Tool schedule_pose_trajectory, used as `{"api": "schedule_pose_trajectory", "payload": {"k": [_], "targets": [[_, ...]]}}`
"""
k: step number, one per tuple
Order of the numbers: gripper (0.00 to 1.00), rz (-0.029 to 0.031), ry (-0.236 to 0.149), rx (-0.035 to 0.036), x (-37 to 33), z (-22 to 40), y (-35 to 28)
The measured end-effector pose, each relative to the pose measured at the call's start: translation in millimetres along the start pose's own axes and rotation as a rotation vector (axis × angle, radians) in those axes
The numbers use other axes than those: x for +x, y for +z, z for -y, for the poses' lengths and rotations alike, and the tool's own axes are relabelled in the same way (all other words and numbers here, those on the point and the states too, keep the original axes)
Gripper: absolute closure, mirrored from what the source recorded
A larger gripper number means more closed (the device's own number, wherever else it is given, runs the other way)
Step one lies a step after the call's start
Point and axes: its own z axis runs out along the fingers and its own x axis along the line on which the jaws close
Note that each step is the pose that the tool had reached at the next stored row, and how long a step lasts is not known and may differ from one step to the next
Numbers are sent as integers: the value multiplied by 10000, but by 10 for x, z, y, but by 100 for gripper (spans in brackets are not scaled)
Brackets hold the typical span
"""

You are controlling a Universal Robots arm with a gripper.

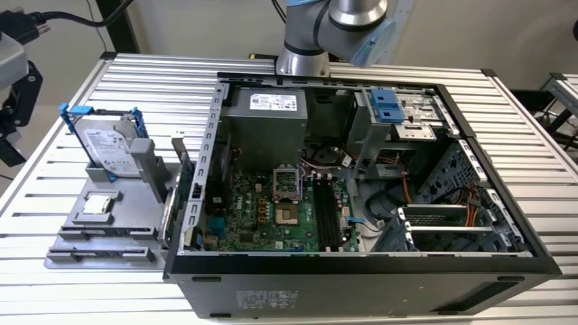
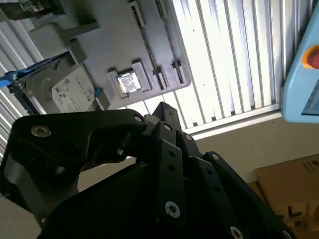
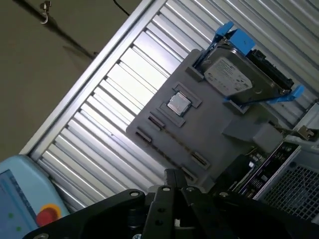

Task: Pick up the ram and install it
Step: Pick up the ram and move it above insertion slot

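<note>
My gripper is shut, its black fingertips meeting in a point with nothing visible between them. In both wrist views it hangs high above the grey fixture plate lying on the slatted table. The ram is in view, standing edge-up in the fixture's long narrow holders. In the exterior view the open computer case shows the green motherboard with its long black slots. I cannot tell whether a stick sits in them.
A grey hard drive stands in a blue caddy on the fixture, beside a small square silver processor chip. A pendant with a red button lies off the table's edge. Cardboard box sits below.
</note>
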Motion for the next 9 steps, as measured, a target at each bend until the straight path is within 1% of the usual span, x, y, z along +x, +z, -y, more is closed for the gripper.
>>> {"api": "schedule_pose_trajectory", "payload": {"k": [9], "targets": [[100,-107,-1519,11,0,0,0]]}}
